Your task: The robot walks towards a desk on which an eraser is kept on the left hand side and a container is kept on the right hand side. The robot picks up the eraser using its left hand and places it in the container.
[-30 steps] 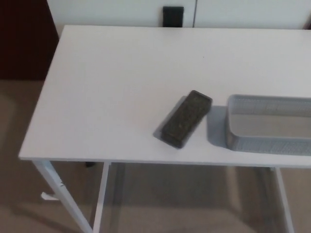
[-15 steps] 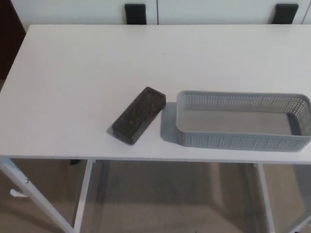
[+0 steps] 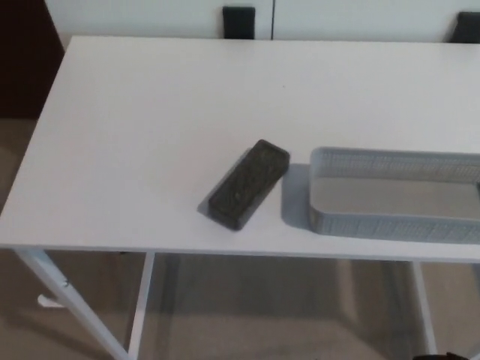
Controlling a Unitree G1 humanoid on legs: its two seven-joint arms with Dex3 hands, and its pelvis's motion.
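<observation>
**Ana:** Table (image 3: 150, 127) first, then: white, filling most of the head view, its left edge and slanted leg showing over the carpet.

**Ben:** And the eraser (image 3: 248, 184)?

**Ana:** Dark block lying flat near the front edge, turned diagonally, its far end pointing toward the container (image 3: 390, 221). The two sit near each other, a strip of bare table between them. The container is a grey mesh tray, nothing in it that I can see, cut off by the right edge of the frame.

**Ben:** What has changed?

**Ana:** Only the camera. Half a second ago the whole container showed and the eraser sat further left in the picture; now everything has slid right together. The things themselves have not moved on the table.

**Ben:** Hands?

**Ana:** Neither hand shows, so I cannot tell how the fingers stand. My reading is that the robot is settling its stance, and the pickup has not begun.
</observation>
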